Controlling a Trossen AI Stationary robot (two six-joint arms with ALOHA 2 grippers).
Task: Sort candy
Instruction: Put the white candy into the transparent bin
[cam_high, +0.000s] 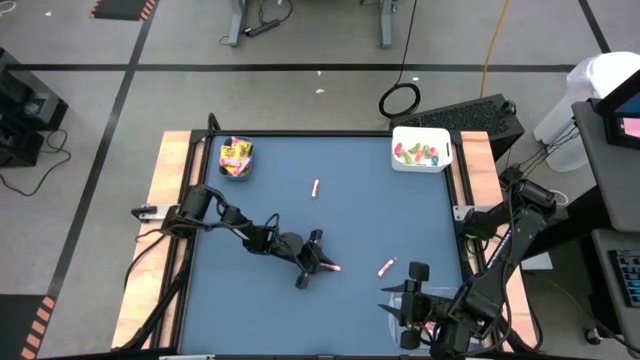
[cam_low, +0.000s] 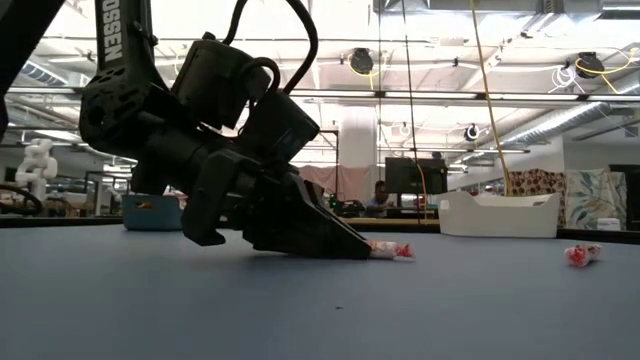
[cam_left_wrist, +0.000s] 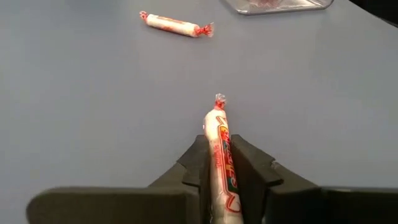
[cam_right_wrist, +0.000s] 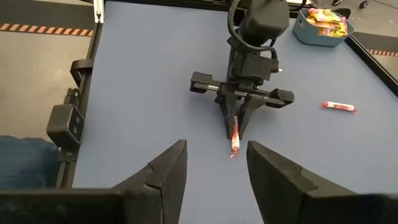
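A thin pink-white candy stick (cam_left_wrist: 221, 134) lies on the blue table between the fingers of my left gripper (cam_left_wrist: 219, 142), which is shut on it near the table's middle (cam_high: 322, 265). Two more sticks lie loose, one toward the right (cam_high: 386, 266) and one farther back (cam_high: 315, 187). Yellow packets fill the teal bin (cam_high: 236, 157) at the far left. Green and red pieces sit in the white bin (cam_high: 421, 148) at the far right. My right gripper (cam_right_wrist: 214, 168) hangs open above the near right corner, holding nothing. My left gripper pinches the candy stick between its two fingers (cam_left_wrist: 249, 162), which lie along the stick's length. They slant down from the table's left side, tips at the table top (cam_low: 352, 248). The stick's twisted free end (cam_left_wrist: 219, 99) pokes out past the fingertips, low over the table.
A clear bin (cam_high: 404, 318) sits under my right arm at the near right edge. The table's wooden side rails (cam_high: 172, 190) border the blue mat. Open mat lies between the loose sticks and the two far bins.
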